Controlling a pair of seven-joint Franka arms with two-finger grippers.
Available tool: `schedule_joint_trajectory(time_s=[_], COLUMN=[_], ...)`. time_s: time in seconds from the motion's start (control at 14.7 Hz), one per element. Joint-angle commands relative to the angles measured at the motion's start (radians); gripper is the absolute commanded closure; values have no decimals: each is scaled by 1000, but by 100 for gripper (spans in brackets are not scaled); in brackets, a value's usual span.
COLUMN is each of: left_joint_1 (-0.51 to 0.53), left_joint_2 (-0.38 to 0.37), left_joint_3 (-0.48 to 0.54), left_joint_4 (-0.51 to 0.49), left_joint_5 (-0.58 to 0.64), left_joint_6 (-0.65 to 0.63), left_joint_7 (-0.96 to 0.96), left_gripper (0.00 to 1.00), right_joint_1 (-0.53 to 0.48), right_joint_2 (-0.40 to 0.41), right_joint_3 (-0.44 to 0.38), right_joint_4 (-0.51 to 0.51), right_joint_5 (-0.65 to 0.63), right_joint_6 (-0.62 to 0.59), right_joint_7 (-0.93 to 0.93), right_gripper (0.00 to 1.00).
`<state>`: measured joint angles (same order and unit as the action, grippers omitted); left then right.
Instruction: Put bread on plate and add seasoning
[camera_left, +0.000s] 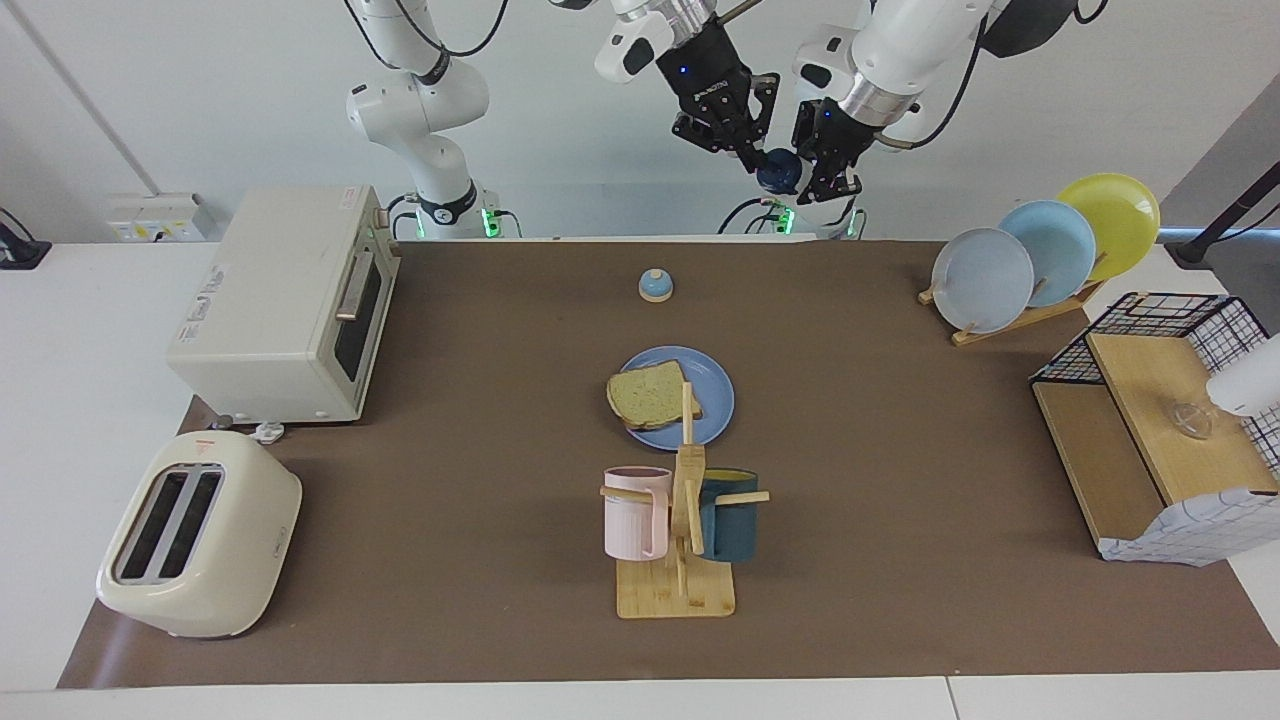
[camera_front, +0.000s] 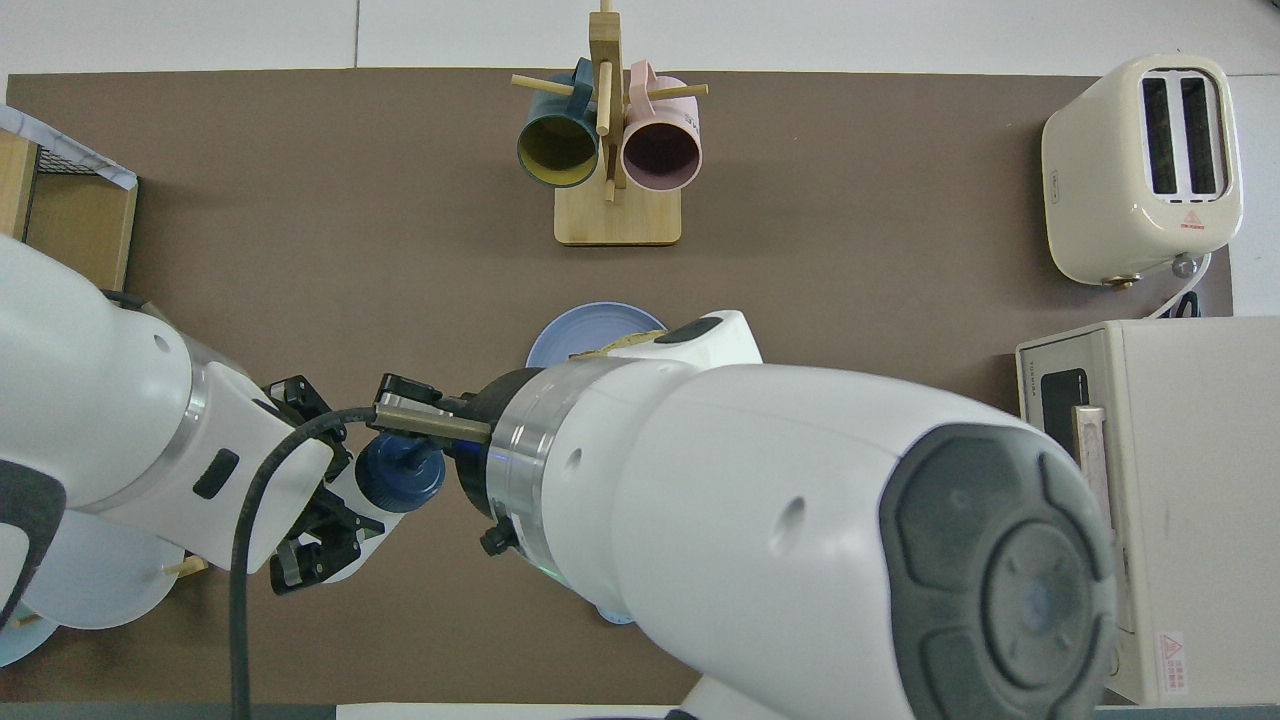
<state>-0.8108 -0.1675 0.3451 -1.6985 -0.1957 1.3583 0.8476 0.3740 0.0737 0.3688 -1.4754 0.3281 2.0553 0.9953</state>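
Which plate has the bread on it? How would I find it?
Find the wooden mug rack in the middle of the brown mat. The plate lies flat just beside it, nearer the robots, holding the bread. The other plates stand upright in a rack.

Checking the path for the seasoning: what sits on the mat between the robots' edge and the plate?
Only the small bell, as the facing view shows; the plate already carries the bread.
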Motion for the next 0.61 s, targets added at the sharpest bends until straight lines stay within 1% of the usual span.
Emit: schedule_joint_trajectory(time_s=[0.0, 0.07, 0.2, 0.41, 0.48, 0.54], left_joint_1=[-4, -4, -2, -2, -2, -2], left_joint_2=[-26, -26, -26, -26, -26, -26], left_joint_3=[3, 3, 3, 2, 2, 2], left_joint_4=[-21, -21, -21, -21, -18, -18], left_joint_5=[-18, -18, -21, -22, -22, -22], left_joint_6=[8, 8, 8, 8, 8, 8], left_joint_7=[-19, -21, -50, -61, -61, -61], left_gripper=[77, 78, 84, 90, 90, 90], right_joint_1=[-29, -33, -41, -55, -55, -53], right_joint_2=[11, 11, 11, 12, 12, 8], right_joint_3=[4, 4, 1, 2, 1, -2], right_joint_4=[1, 1, -6, -6, -8, -14], right_joint_5=[11, 37, 95, 106, 92, 86], right_joint_6=[17, 26, 69, 78, 82, 83], right_joint_7=[22, 25, 58, 77, 53, -10], right_gripper=[100, 100, 100, 100, 100, 100])
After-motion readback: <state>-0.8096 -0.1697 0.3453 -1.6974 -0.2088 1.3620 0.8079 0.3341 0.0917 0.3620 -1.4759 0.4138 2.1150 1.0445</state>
